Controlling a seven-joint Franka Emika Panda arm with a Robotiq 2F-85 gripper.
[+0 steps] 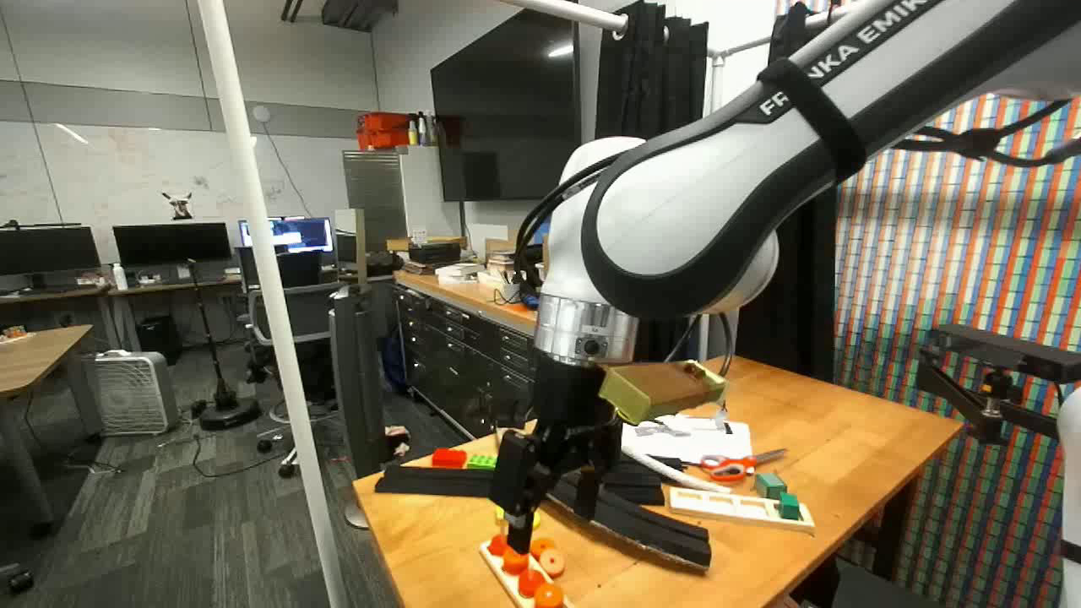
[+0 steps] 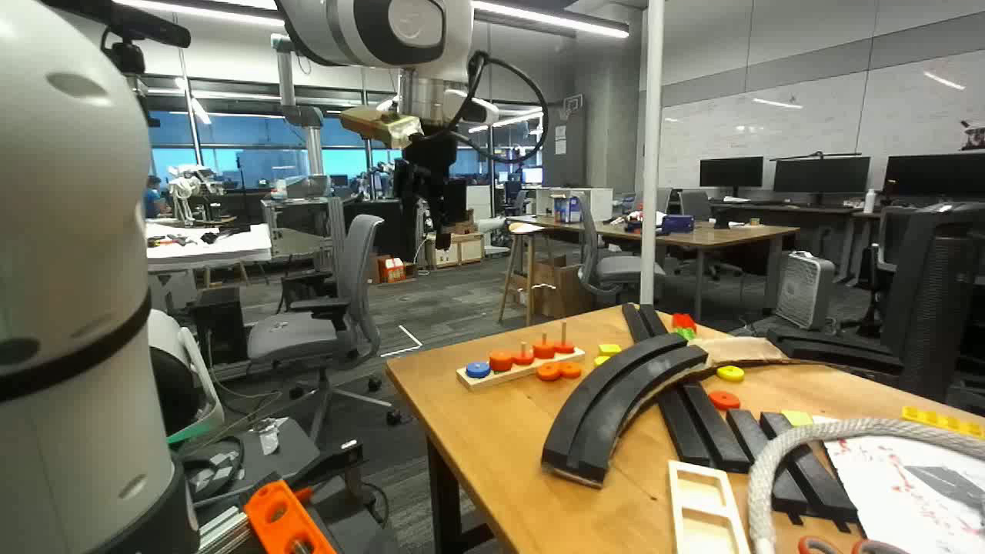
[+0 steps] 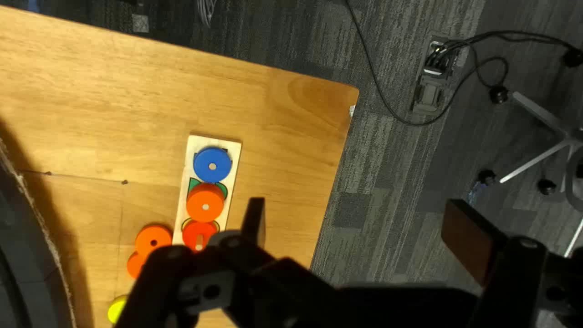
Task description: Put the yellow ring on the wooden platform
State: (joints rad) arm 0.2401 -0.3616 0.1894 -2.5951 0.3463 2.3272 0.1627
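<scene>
Fingers: spread wide, gripping nothing, raised well above the worktop; in the wrist view, worktop and carpet show between them.
Yellow ring: on the worktop just beside the black strips, lower than the fingers, well apart from them and to their right in an exterior view.
Yellow piece: left of the fingers in the wrist view, partly hidden; perhaps a ring too, though too little shows to tell.
Wooden platform: flat on the worktop, left of the fingers in the wrist view.
Blue ring: on the platform, up and left of the fingers.
Orange ring: on the platform, next to the blue one, left of the fingers.
Red ring: on the platform, around a peg, just left of the fingers.
Loose orange rings: just beside the platform, on its side away from the fingers.
</scene>
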